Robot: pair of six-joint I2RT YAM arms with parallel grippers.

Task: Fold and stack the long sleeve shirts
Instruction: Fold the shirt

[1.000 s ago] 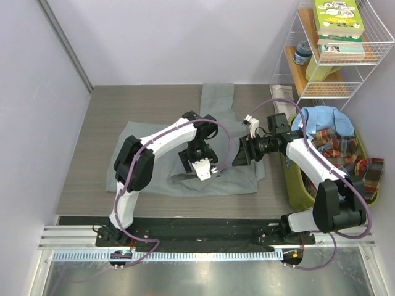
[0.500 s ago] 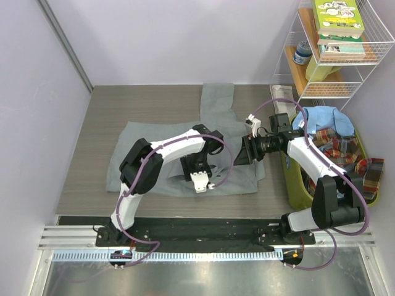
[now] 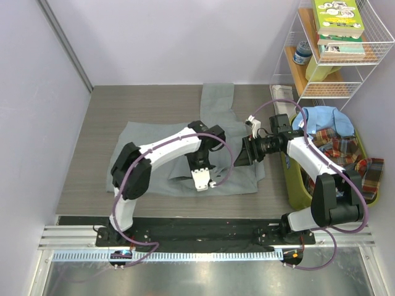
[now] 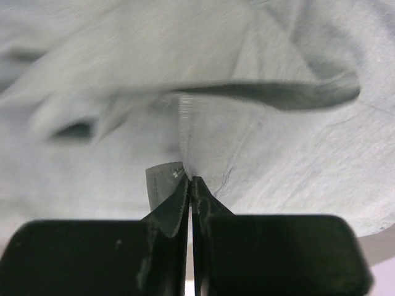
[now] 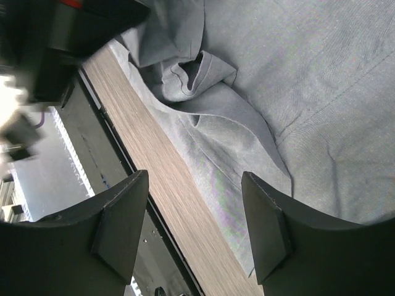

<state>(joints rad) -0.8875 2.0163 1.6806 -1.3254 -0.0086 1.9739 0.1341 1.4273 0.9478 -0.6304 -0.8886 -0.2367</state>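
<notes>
The grey long sleeve shirt (image 3: 143, 143) lies spread and crumpled on the wooden table, one sleeve (image 3: 217, 98) reaching toward the back. My left gripper (image 3: 199, 165) is down on its middle, near the front hem. In the left wrist view this gripper (image 4: 190, 181) is shut, pinching a raised fold of the grey cloth (image 4: 278, 142). My right gripper (image 3: 245, 153) hovers over the shirt's right edge. Its jaws (image 5: 194, 177) stand wide open with nothing between them, above the grey hem (image 5: 308, 74) and bare wood. A light blue shirt (image 3: 321, 117) and a plaid shirt (image 3: 338, 148) sit in the bin.
A yellow-green bin (image 3: 296, 185) stands at the table's right edge. A white wire shelf (image 3: 364, 74) holding books (image 3: 336, 24) rises behind it. Bare wood (image 3: 123, 105) shows at the back left. A black rail (image 3: 203, 228) runs along the near edge.
My left gripper has gone from open to shut, pinching a fold of the grey shirt, and has shifted slightly toward the front edge. The right gripper drew slightly right and stays open.
</notes>
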